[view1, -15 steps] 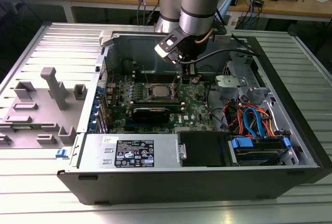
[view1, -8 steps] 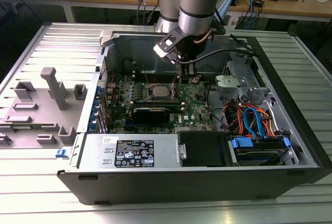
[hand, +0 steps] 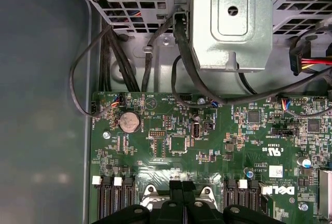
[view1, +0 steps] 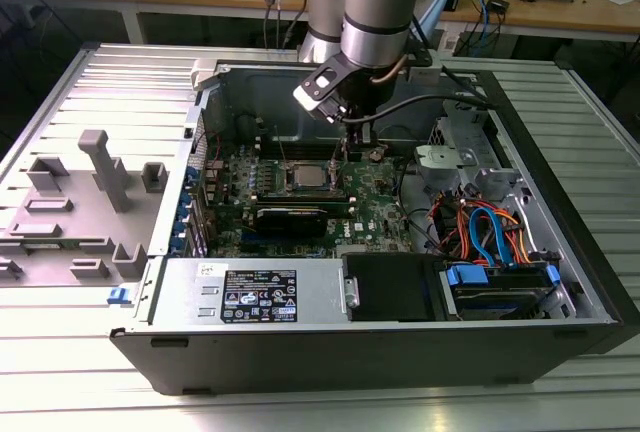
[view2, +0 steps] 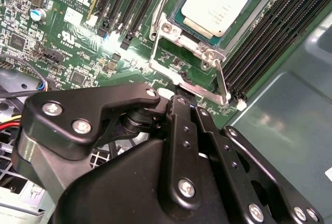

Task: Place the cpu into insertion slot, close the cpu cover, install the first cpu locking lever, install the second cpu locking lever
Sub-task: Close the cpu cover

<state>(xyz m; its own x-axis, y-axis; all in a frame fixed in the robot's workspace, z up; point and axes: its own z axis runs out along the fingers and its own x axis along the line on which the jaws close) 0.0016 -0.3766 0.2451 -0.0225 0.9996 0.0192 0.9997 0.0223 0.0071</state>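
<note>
Lying flat on a ribbed grey metal table: an open black and silver computer case, with a green motherboard inside. Reaching down into it from above, a grey and blue robot arm. Poised low over the board with its black two-finger claw drawn closed, tips together and nothing visible between them, right at the edge of the square dark socket recess with grey metal rim. Seated in that recess already, the small flat square chip with silver-grey metal top. Swung open beside the chip, the thin square silver-grey metal plate with a large cut-out. Standing just beside the claw tips, a thin silver lever rod. Flanking the socket, long narrow black memory slots
</note>
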